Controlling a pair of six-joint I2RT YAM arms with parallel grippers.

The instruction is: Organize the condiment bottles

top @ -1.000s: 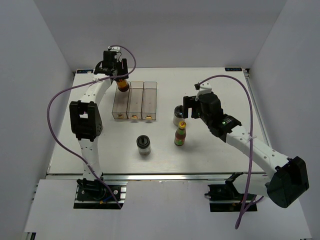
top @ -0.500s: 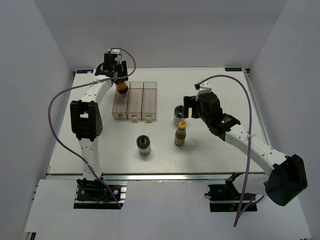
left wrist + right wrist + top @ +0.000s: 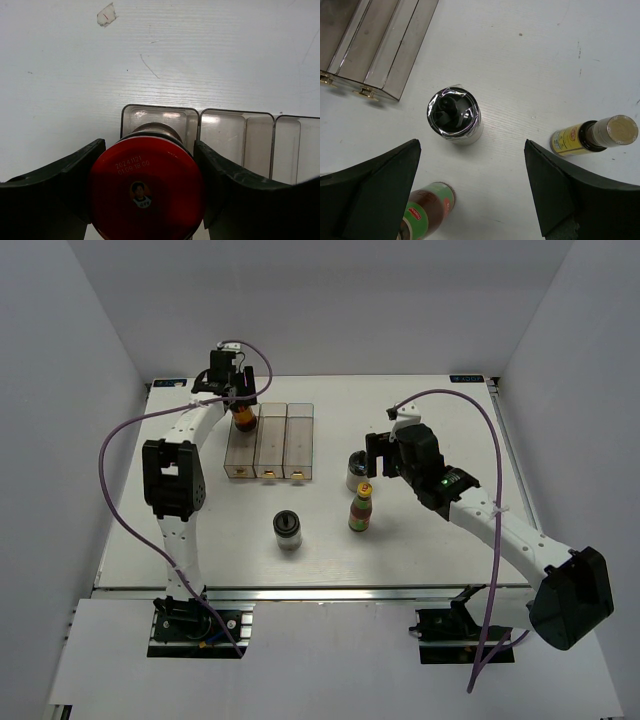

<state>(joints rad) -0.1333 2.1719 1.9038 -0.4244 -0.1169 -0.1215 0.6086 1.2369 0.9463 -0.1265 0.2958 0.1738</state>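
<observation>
Three bottles and two jars are in play, and I place them all against the clear three-slot rack point(image 3: 272, 445) on the table point(image 3: 430, 400). My left jaws are clamped across the red cap of the dark-sauce bottle point(image 3: 146, 187), holding it cap-up above the far end of the rack's leftmost slot. Gripping by the cap leaves the body free to drop between the slot walls, I'd judge. Whether its base is inside the slot I cannot tell.

My right jaws stand wide apart, gripping nothing. They hover to the right of the rack over a black-capped jar point(image 3: 454, 116), spread enough to straddle it, which reads to me as lining up a pick. A yellow-capped bottle point(image 3: 362, 508) stands right of the rack and nearer me. A slim tan-capped bottle point(image 3: 600, 134) stands farther from the rack than the jar. A second black-capped jar point(image 3: 288, 529) sits in front of the rack. All three are upright and ungripped.
</observation>
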